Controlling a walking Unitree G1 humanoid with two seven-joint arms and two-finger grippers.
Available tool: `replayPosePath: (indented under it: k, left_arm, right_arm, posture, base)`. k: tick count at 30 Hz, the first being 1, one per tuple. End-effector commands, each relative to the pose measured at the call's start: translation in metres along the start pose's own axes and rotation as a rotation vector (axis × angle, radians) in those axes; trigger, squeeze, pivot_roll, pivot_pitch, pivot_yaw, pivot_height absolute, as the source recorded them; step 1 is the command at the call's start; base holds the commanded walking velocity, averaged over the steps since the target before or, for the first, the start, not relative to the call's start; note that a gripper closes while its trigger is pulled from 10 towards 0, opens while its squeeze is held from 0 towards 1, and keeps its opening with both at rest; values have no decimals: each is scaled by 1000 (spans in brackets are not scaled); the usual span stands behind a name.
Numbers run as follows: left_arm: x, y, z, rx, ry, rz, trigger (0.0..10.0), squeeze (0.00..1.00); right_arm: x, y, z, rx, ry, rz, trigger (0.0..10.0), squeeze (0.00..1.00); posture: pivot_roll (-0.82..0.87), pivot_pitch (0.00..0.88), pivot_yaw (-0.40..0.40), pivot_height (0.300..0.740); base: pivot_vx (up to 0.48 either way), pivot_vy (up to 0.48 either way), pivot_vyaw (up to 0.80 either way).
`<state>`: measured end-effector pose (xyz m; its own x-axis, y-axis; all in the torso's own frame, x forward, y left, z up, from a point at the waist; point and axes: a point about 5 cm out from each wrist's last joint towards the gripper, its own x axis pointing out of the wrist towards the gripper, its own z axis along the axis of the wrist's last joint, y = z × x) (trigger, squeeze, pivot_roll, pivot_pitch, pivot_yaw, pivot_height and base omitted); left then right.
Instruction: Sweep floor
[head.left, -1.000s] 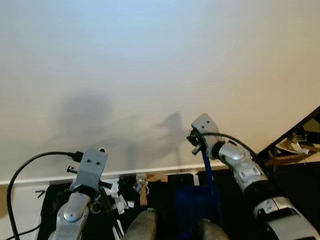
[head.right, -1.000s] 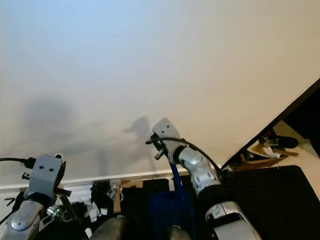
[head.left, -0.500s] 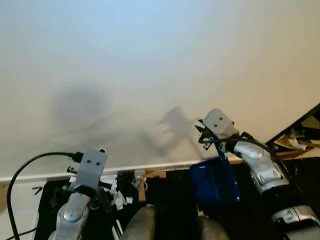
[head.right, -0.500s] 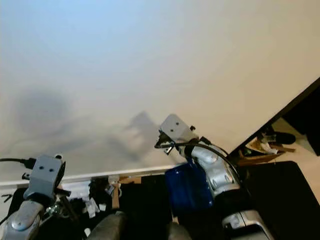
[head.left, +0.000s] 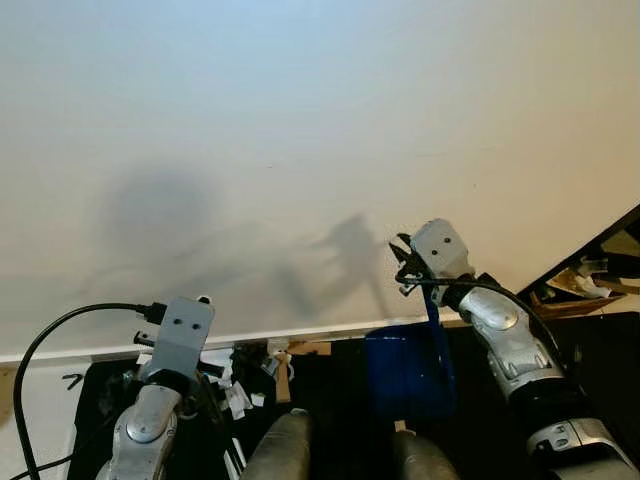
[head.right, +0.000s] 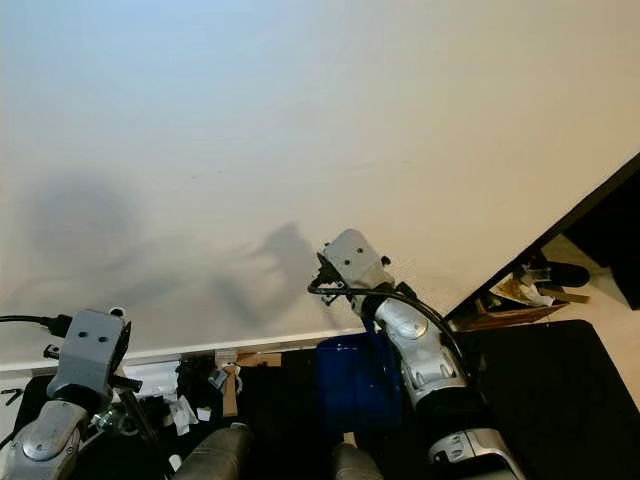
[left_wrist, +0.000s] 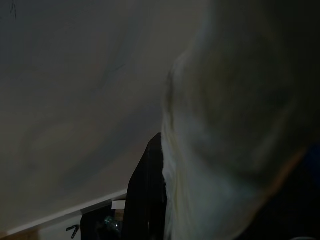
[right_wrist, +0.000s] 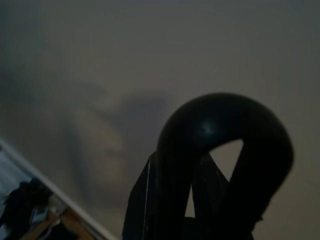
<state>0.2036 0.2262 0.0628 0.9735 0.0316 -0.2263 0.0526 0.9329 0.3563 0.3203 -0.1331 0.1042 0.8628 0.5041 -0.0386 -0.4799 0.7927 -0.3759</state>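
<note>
While the right gripper pinches the blue dustpan's handle at lower centre-right, paper scraps sit unswept at lower left, so most sweeping looks undone. Can't tell the left gripper's fingers.

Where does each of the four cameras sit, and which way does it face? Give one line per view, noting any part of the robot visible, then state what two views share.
Left eye view: on the head, facing the white wall; both silver arms, blue dustpan.
Right eye view: beside it, the same scene.
Left wrist view: on the left wrist, facing wall and baseboard, dark and blurred.
Right wrist view: on the right wrist, facing the wall past a black loop.
Shared: both eye views show the paper scraps near the baseboard.
</note>
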Motion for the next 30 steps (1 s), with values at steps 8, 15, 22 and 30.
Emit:
replayPosePath:
  k: [8,15,22,30]
  left_arm:
    - [-1,2,-2,9,8,-8,10000,0]
    - [-1,5,-1,18,6,-6,10000,0]
    - [-1,4,-2,19,9,-10,10000,0]
    - [-1,4,-1,23,10,-20,10000,0]
  right_arm:
    - [9,2,17,18,-136,-27,10000,0]
    - [15,17,26,49,-188,42,10000,0]
    - [20,19,23,29,-195,18,10000,0]
    - [23,26,13,-25,-161,1,10000,0]
  posture:
    - [250,129,-44,740]
    - [258,122,-41,740]
    - [263,124,-33,740]
    - [271,129,-20,740]
  base:
    - [0,0,0]
    - [0,0,0]
    - [0,0,0]
    - [0,0,0]
